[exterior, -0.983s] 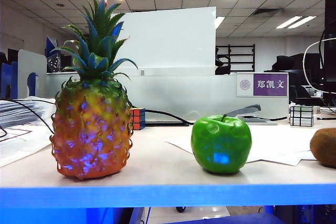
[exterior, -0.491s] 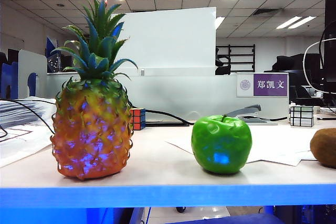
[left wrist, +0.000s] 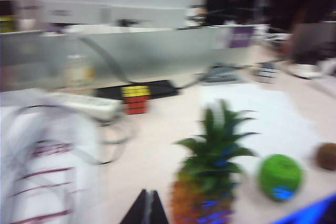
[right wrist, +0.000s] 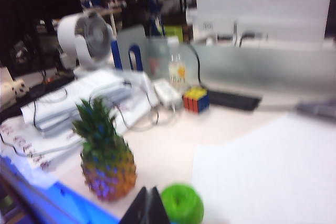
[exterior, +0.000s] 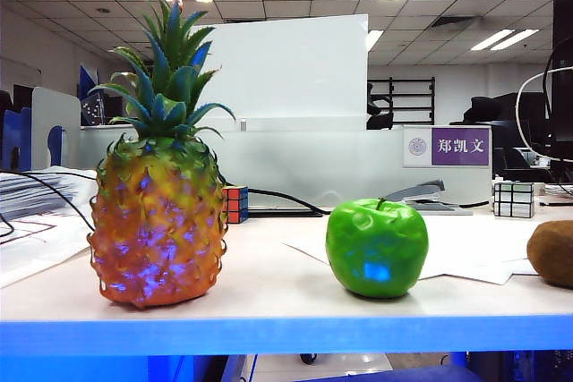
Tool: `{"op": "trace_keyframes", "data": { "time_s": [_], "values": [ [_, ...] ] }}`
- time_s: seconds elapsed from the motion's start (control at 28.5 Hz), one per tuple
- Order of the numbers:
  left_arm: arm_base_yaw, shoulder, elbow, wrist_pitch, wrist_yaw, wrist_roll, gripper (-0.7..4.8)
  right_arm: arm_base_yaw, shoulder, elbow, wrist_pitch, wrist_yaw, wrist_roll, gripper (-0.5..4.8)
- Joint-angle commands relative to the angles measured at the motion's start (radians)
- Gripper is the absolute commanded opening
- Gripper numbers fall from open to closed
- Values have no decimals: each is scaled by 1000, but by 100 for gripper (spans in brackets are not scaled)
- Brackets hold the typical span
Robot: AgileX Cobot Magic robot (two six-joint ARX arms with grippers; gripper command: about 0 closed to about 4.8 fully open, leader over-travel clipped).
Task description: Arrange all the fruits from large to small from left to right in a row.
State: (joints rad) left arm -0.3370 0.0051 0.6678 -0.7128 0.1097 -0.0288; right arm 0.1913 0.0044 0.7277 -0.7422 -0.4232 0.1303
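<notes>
The fruits stand in a row along the table's front edge in the exterior view: an orange-yellow pineapple (exterior: pixel 157 221) with a green crown at the left, a glossy green apple (exterior: pixel 377 248) in the middle, a brown kiwi (exterior: pixel 552 252) cut off at the right edge. Neither arm shows in the exterior view. My left gripper (left wrist: pixel 149 199) is shut and empty, raised over the table beside the pineapple (left wrist: pixel 202 203), with the apple (left wrist: pixel 280 177) and kiwi (left wrist: pixel 326 156) beyond it. My right gripper (right wrist: pixel 149 196) is shut and empty, raised between the pineapple (right wrist: pixel 107 169) and the apple (right wrist: pixel 182 204).
A Rubik's cube (exterior: pixel 235 202), a black cable, a stapler (exterior: pixel 419 192) and a grey-white cube (exterior: pixel 514 198) lie behind the fruits. White paper sheets (exterior: pixel 483 248) lie under the apple's right side. Papers, a clear bottle (right wrist: pixel 177 70) and a white fan (right wrist: pixel 86 38) crowd the left.
The exterior view has shifted very slightly; the fruits stand where they were. No arm appears in any exterior frame.
</notes>
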Motion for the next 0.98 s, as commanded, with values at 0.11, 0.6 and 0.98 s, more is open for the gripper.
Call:
{"op": "trace_keyframes", "data": {
  "time_s": [0.11,0.6,0.98],
  "values": [
    [1,-2,-148,149,73,-65,-5,-1,-2,-197,247,2,16,-7],
    [2,-3,-271,325,70,-114,-5,-1,-3,-538,447,111,16,-6],
    [23,-3,-271,325,68,-48,-4,-1,-3,-538,346,110,16,-5]
  ]
}}
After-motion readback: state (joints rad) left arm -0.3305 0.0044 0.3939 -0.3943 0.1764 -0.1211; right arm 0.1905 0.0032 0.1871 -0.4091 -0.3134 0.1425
